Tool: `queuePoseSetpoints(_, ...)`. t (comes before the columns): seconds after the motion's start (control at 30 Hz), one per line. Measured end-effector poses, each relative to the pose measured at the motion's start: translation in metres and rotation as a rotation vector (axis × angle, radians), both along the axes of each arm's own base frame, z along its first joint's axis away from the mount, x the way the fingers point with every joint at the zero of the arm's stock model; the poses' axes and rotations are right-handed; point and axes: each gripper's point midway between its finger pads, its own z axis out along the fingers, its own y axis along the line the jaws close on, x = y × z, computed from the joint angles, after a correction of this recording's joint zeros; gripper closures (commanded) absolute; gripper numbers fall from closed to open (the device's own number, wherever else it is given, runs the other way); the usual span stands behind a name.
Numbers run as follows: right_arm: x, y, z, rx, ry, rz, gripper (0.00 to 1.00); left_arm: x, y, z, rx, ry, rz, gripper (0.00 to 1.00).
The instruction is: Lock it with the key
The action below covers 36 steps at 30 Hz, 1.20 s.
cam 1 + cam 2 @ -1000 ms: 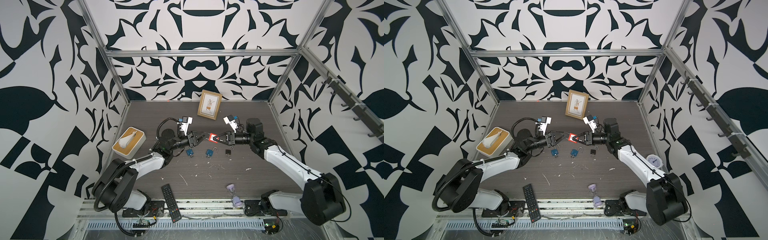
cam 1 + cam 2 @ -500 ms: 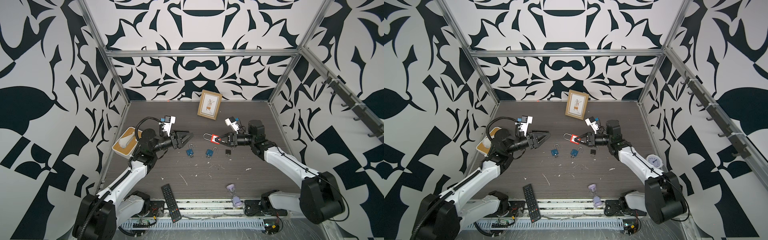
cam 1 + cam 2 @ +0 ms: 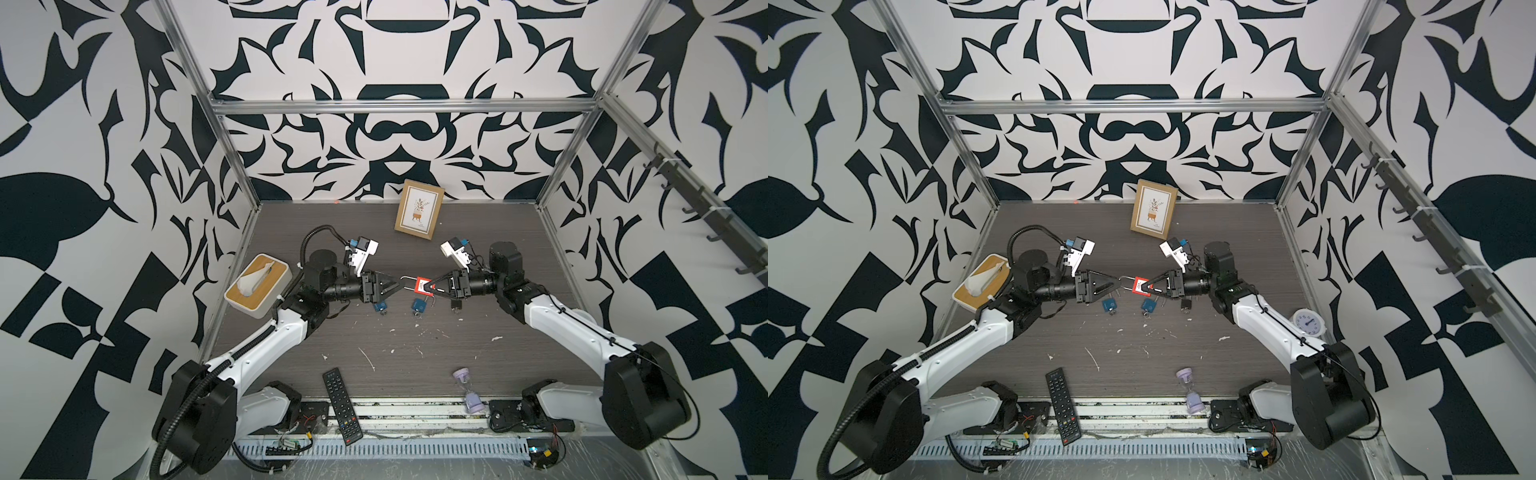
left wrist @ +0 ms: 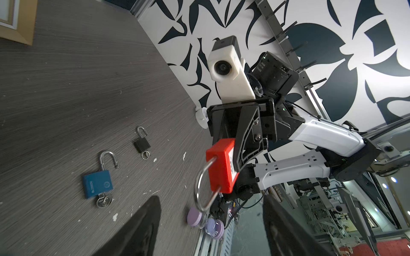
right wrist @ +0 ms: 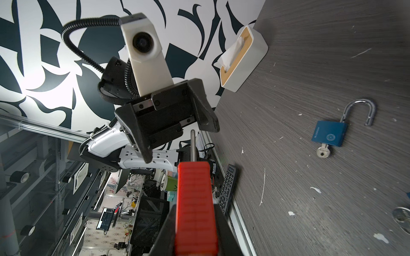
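Right gripper (image 3: 433, 286) pinches the red padlock (image 4: 221, 165) by its body above mid-table, presenting the shackle (image 4: 200, 188) to the left gripper (image 3: 398, 286), whose spread fingers flank it, apparently for closing.

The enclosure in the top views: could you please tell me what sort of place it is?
Probably a robot test cell in a lab: patterned walls on an aluminium frame, two mounted arms, and props such as a remote control and tissue box.
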Motion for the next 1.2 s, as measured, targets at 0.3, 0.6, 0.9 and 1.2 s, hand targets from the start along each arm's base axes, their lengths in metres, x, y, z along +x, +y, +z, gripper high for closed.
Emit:
queuePoseSetpoints(0.3, -0.004, 0.005, 0.0, 0.003, -0.018, 0.02, 1.0, -0.012, -0.035, -0.02, 0.018, 0.059, -0.108, 0.47)
queuePoseSetpoints(0.6, -0.004, 0.005, 0.001, 0.006, -0.029, 0.022, 1.0, -0.015, -0.039, -0.013, 0.002, 0.046, -0.119, 0.55)
queuePoseSetpoints(0.9, -0.005, 0.005, 0.001, 0.005, -0.053, 0.027, 1.0, -0.013, -0.041, -0.006, -0.032, 0.043, -0.128, 0.61)
queuePoseSetpoints(1.2, -0.005, 0.004, -0.001, 0.001, -0.065, 0.026, 1.0, -0.016, -0.044, -0.009, -0.044, 0.068, -0.165, 0.73)
